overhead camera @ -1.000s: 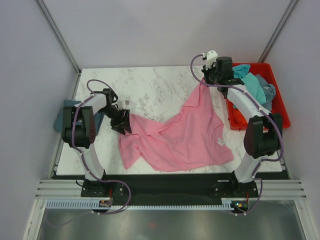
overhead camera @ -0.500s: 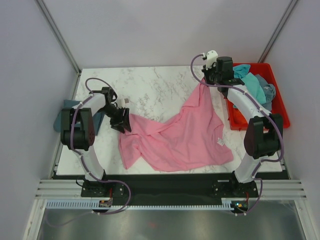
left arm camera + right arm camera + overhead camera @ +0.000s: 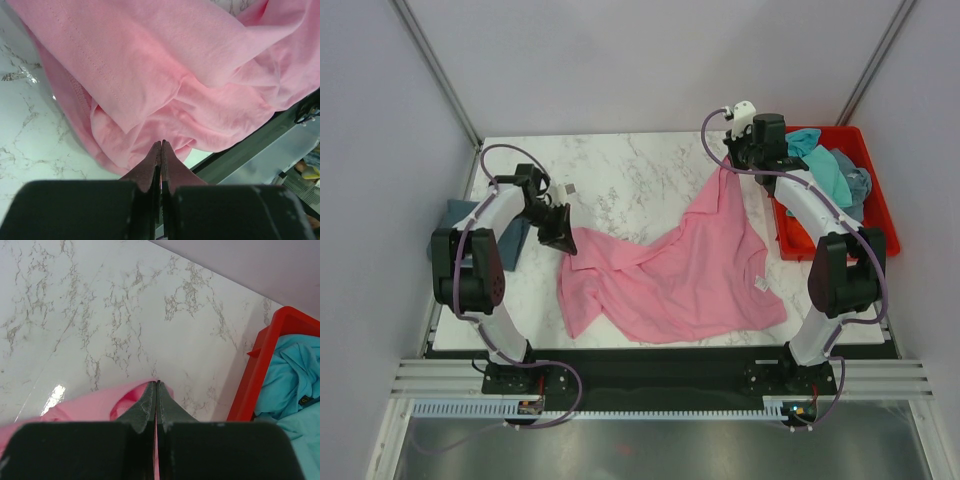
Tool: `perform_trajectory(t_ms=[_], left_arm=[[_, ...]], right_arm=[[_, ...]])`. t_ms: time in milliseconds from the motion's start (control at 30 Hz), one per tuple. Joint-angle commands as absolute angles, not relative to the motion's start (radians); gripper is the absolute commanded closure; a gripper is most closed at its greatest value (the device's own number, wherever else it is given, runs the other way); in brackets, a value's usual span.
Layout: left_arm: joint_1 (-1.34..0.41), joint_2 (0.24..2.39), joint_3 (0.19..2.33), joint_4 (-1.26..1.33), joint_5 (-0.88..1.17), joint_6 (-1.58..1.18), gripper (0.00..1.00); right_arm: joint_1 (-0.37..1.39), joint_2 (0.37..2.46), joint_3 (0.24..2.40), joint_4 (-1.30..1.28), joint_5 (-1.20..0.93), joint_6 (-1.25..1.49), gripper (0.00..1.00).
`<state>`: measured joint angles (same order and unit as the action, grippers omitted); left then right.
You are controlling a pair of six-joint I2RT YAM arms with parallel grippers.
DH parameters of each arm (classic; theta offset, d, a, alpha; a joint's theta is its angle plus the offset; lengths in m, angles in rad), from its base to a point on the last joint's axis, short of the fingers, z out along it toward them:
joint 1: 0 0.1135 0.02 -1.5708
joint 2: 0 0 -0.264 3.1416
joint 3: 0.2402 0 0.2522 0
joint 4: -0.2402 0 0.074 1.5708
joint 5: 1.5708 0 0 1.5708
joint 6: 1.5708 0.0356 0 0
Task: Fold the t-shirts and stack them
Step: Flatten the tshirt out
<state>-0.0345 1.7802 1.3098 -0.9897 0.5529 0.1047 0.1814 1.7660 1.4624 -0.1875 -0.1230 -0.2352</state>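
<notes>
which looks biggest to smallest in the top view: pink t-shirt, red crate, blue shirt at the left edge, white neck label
1. pink t-shirt
2. red crate
3. blue shirt, partly hidden, so its true size is unsure
4. white neck label

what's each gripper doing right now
left gripper: jaws closed, hovering empty over the pink t-shirt at its edge
right gripper: jaws closed on a raised corner of the pink t-shirt

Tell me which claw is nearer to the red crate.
Right. The right claw pinches the pink t-shirt beside the red crate; the left claw hovers empty over the shirt's opposite end, across the marble table.
</notes>
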Motion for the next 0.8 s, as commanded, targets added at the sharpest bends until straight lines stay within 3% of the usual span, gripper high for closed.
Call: perform_trajectory(t_ms=[0, 167, 200, 233, 300, 467, 767], left_arm=[[-0.034, 1.758, 1.316, -1.002, 0.578, 0.095, 0.98], [-0.034, 1.776, 1.299, -0.999, 0.543, 0.097, 0.98], [-0.034, 1.788, 1.293, -0.993, 0.534, 0.097, 0.89], [-0.032, 1.795, 1.286, -0.992, 0.525, 0.098, 0.68], [-0.032, 1.818, 1.279, -0.992, 0.509, 0.098, 0.57], [-0.032, 1.871, 1.292, -0.991, 0.497, 0.095, 0.5], [-0.032, 1.925, 1.324, -0.992, 0.499, 0.094, 0.51]], right_arm=[[0.187, 1.724, 1.467, -0.15, -0.121, -0.236, 1.0], [0.189, 1.723, 1.463, -0.15, -0.121, -0.236, 1.0], [0.189, 1.723, 1.462, -0.15, -0.121, -0.236, 1.0], [0.189, 1.723, 1.463, -0.15, -0.121, -0.236, 1.0], [0.189, 1.723, 1.46, -0.15, -0.12, -0.238, 1.0], [0.189, 1.72, 1.457, -0.152, -0.117, -0.241, 1.0], [0.189, 1.72, 1.457, -0.15, -0.109, -0.249, 1.0]])
